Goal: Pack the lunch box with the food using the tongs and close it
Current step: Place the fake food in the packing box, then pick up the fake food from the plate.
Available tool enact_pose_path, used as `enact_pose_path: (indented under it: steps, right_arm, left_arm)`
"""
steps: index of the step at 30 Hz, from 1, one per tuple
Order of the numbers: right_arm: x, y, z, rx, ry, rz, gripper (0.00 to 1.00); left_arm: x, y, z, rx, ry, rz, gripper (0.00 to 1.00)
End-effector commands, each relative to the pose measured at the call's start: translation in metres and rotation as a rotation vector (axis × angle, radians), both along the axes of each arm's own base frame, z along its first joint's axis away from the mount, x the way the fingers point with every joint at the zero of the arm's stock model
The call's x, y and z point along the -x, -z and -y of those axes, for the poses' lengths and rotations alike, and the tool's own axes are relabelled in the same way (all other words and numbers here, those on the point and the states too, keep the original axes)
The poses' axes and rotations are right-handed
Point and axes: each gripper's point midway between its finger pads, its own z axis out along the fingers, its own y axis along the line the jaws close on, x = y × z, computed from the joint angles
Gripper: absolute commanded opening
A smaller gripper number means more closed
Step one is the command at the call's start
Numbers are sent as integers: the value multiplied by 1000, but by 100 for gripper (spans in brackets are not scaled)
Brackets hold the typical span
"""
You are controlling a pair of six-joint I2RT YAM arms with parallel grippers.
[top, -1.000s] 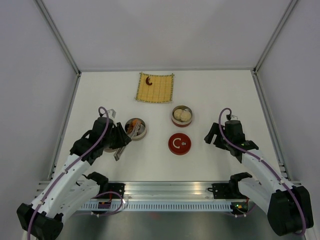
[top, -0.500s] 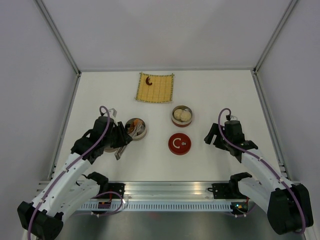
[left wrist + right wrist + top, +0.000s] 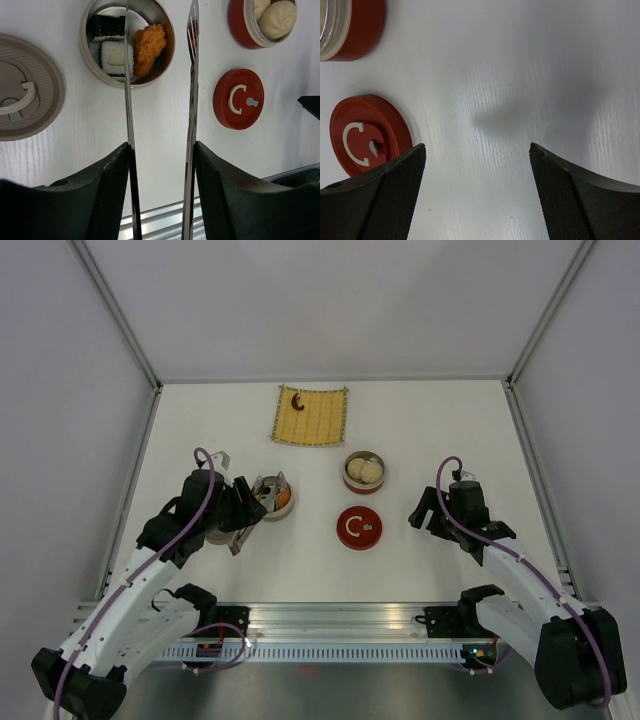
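My left gripper (image 3: 162,145) is half open on the silver tongs (image 3: 191,100), one finger pressed on each arm, and the tong tips are spread apart over the steel lunch box tin (image 3: 146,85). In that tin lie two black-wrapped rolls (image 3: 112,55) and an orange piece (image 3: 149,44); nothing sits between the tong tips. In the top view the left gripper (image 3: 245,512) hangs just left of the tin (image 3: 272,497). A red tin (image 3: 363,471) holds white buns (image 3: 280,17). The right gripper (image 3: 477,150) stands open and empty over bare table beside the red lid (image 3: 367,135).
A yellow bamboo mat (image 3: 312,415) at the back carries a dark red-brown piece (image 3: 297,400). A grey lid (image 3: 20,95) lies left of the steel tin. The red lid (image 3: 359,528) sits in front of the red tin. Metal rails border the table.
The left jaws eased wider and the tong arms sprang apart. The orange piece left the tongs and now lies in the steel tin. The right arm has not moved.
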Motion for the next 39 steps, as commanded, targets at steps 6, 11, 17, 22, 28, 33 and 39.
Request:
enact_pose_path:
  steps: [6,11,17,22,28,33,39]
  right_arm:
    - [-5,-3,1,-2,15,25,90]
    - [-7,1,0,-4,12,18,90]
    - [-10,0,-1,-6,9,19,91]
    - [-18,-1,-6,-22,2,24,91]
    - [-26,5,-13,-35,-21,2,90]
    - [-30,9,-13,-28,-27,-7,90]
    - [-35,12,-14,-22,-33,-18,91]
  left_arm:
    - [-36,-52,-6,-62,-37,159,59]
    - [-76,-60,9,-92,-19,187,61]
    - [-146,-56,40,-139,21,193,61]
    - [-218,-54,56,-222,-3,203,59]
    - [-281,-56,68,-269,-14,236,57]
    - [-318,-29,68,-328,-30,203,55]
    - [-331,-2,58,-349,-45,159,53]
